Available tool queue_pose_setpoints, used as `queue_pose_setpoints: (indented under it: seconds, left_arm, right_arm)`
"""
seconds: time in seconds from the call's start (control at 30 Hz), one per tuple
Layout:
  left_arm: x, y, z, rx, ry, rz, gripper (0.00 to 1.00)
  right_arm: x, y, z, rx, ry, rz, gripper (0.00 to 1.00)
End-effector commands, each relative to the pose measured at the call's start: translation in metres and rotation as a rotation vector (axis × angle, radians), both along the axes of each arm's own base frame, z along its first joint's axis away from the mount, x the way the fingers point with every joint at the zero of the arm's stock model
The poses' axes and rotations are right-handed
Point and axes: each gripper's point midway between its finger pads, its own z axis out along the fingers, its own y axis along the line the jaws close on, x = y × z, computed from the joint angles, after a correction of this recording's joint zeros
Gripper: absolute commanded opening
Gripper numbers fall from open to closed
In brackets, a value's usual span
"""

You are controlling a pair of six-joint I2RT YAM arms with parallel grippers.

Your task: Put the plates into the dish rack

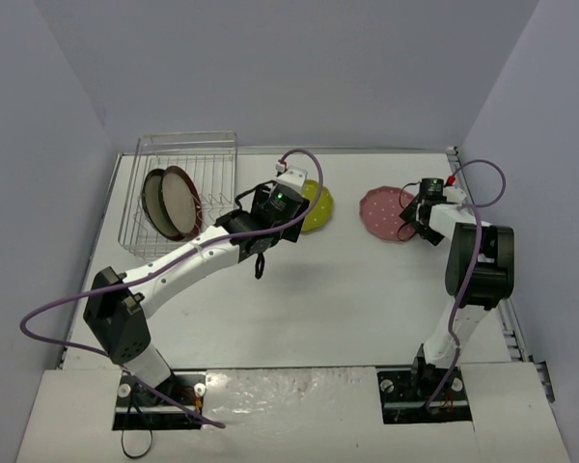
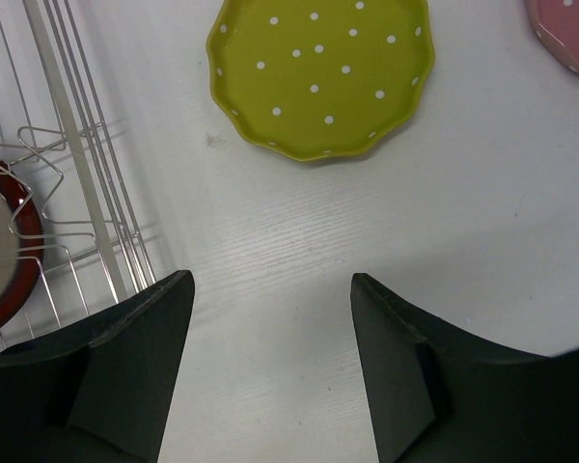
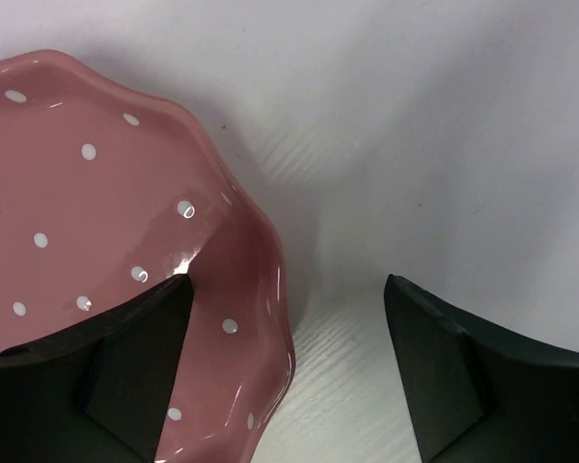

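The left arm (image 1: 188, 258) has white tubular links, black joint housings and a green indicator (image 1: 280, 200) lit at the wrist. The right arm (image 1: 452, 333) is of the same build, with white links and bulky black joints. A purple cable (image 1: 48, 313) loops along each arm. The right arm's cable meets a small red fitting (image 1: 451, 179). Both arms have black base plates (image 1: 425, 403) with pale round screws (image 1: 387, 386). The left gripper (image 2: 270, 285) and right gripper (image 3: 288, 285) each have two matt black, wedge-shaped fingers (image 2: 135, 357) with smooth faces.
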Motion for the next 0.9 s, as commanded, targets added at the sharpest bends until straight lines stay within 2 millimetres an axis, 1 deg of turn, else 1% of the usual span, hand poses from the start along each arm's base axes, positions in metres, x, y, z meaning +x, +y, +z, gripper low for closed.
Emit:
queue_pose_setpoints:
  seconds: [0.0, 0.13, 0.17, 0.3, 0.33, 0.43, 0.5, 0.53, 0.67, 0.73, 0.8, 0.87]
  left_arm:
    - [0.003, -0.008, 0.036, -0.104, -0.077, 0.002, 0.62]
    - [0.004, -0.010, 0.033, -0.100, -0.072, -0.002, 0.62]
    - [0.004, -0.010, 0.032, -0.099, -0.070, -0.002, 0.62]
    - [0.004, -0.011, 0.029, -0.098, -0.064, -0.003, 0.62]
    - [0.004, -0.012, 0.029, -0.098, -0.063, -0.003, 0.62]
    - [0.004, -0.014, 0.026, -0.099, -0.052, -0.007, 0.62]
    - [0.004, -0.017, 0.025, -0.104, -0.046, -0.009, 0.62]
    - [0.005, -0.018, 0.025, -0.106, -0.045, -0.014, 0.62]
    - [0.006, -0.029, 0.019, -0.113, -0.021, -0.032, 0.62]
    - [0.008, -0.035, 0.016, -0.124, -0.007, -0.036, 0.62]
    - [0.010, -0.042, 0.008, -0.131, 0.015, -0.043, 0.63]
    - [0.011, -0.051, 0.007, -0.152, 0.030, -0.054, 0.63]
  right_arm:
    - [0.030, 0.001, 0.021, 0.020, -0.117, 0.001, 0.67]
    - [0.031, 0.001, 0.016, 0.027, -0.114, 0.000, 0.57]
    - [0.030, 0.001, 0.013, 0.028, -0.111, 0.000, 0.54]
    - [0.027, 0.001, 0.006, 0.036, -0.112, -0.005, 0.35]
    - [0.026, 0.002, 0.004, 0.040, -0.111, -0.003, 0.34]
    - [0.023, 0.004, -0.006, 0.050, -0.099, -0.001, 0.18]
    - [0.021, 0.005, -0.009, 0.055, -0.094, 0.004, 0.05]
    - [0.020, 0.005, -0.010, 0.057, -0.092, 0.004, 0.01]
    - [0.019, 0.008, -0.005, 0.067, -0.108, 0.014, 0.00]
    - [0.019, 0.011, 0.003, 0.076, -0.131, 0.018, 0.00]
    - [0.018, 0.014, 0.012, 0.082, -0.150, 0.024, 0.00]
    - [0.018, 0.016, 0.026, 0.088, -0.183, 0.029, 0.00]
